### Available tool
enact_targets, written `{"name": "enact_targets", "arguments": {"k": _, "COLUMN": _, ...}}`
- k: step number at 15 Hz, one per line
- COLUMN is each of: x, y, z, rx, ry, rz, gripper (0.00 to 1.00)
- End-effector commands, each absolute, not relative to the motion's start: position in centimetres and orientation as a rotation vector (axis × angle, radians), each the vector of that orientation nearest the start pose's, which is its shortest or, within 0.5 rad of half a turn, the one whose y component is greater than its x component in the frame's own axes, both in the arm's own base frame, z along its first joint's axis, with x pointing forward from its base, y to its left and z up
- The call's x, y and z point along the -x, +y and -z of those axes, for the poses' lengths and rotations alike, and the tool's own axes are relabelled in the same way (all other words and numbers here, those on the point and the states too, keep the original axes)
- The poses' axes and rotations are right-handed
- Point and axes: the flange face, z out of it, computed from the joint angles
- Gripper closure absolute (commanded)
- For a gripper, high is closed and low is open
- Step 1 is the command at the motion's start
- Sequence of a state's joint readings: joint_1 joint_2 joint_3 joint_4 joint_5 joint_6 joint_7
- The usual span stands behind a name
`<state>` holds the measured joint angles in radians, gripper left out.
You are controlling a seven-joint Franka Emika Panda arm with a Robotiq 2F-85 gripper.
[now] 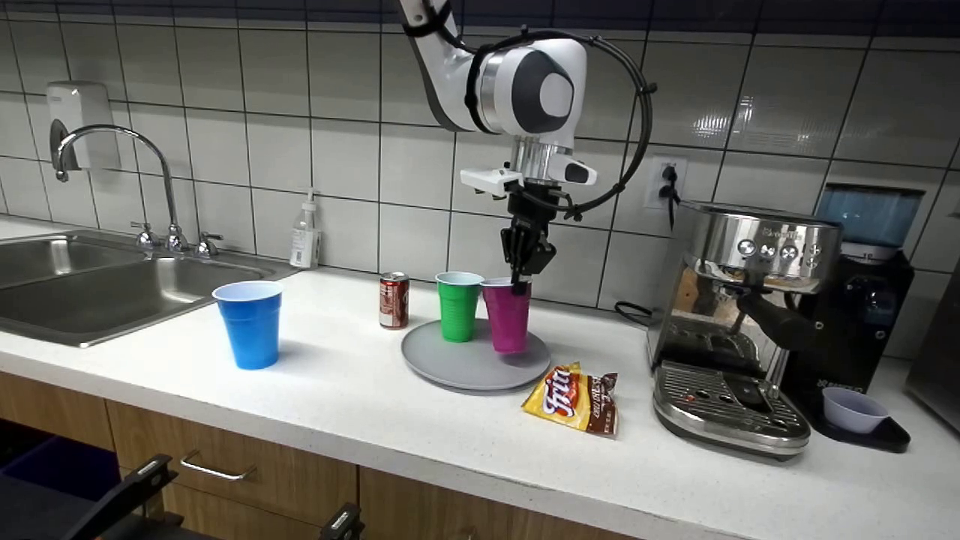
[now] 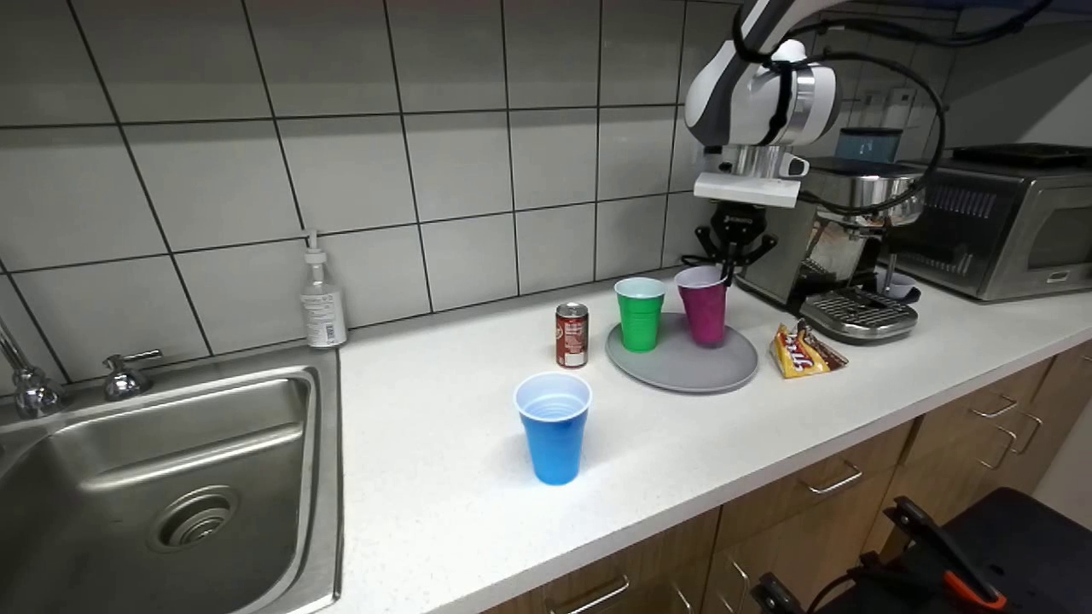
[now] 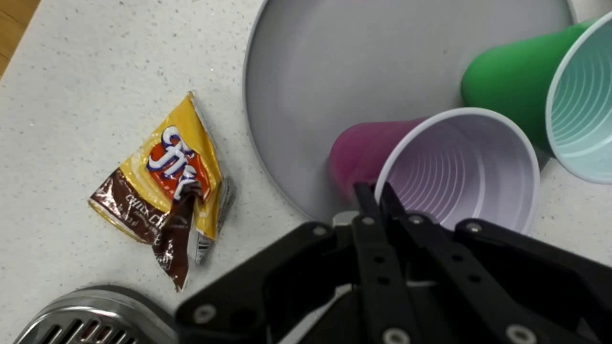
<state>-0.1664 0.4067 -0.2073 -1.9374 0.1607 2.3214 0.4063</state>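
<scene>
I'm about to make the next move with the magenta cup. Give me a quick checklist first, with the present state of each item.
1. Grip: ok. The claw is shut across the rim of the magenta cup.
2. Clearance from the green cup: ok, but narrow; a gap shows between the two cups in an exterior view.
3. Magenta cup's base against the gray plate: cannot tell whether they touch.
4. Magenta cup's contents: cannot tell; its bottom is hidden in the wrist view.
5. Chip bag off the plate: ok, apart in the wrist view.
6. Blue cup upright: ok, well away from the plate.
</scene>
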Motion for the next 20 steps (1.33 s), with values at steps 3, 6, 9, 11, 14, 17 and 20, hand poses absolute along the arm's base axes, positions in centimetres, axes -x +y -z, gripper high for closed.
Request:
{"name": "enact_targets", "arguments": {"k": 3, "x": -60.4, "y": -23.5, "z": -27.0, "rx": 2.807, "ry": 1.306, "rz": -0.027, "gripper": 0.99}}
{"name": "enact_targets", "arguments": {"k": 6, "x": -60.7, "y": -23.7, "z": -26.6, "rx": 2.79, "ry": 1.309, "rz": -0.059, "gripper": 0.99}}
{"name": "enact_targets", "arguments": {"k": 9, "x": -61.0, "y": -24.0, "z": -26.4, "rx": 2.782, "ry": 1.317, "rz": -0.074, "gripper": 0.99}}
{"name": "enact_targets", "arguments": {"k": 11, "x": -61.1, "y": -24.1, "z": -26.4, "rx": 2.777, "ry": 1.321, "rz": -0.084, "gripper": 0.99}}
{"name": "enact_targets", "arguments": {"k": 14, "x": -61.0, "y": -24.4, "z": -26.5, "rx": 2.778, "ry": 1.323, "rz": -0.094, "gripper": 0.69}}
{"name": "enact_targets", "arguments": {"k": 17, "x": -60.7, "y": -24.6, "z": -26.7, "rx": 2.775, "ry": 1.325, "rz": -0.095, "gripper": 0.6}}
{"name": "enact_targets", "arguments": {"k": 20, "x": -60.3, "y": -24.8, "z": -27.1, "rx": 2.771, "ry": 1.328, "rz": -0.093, "gripper": 0.37}}
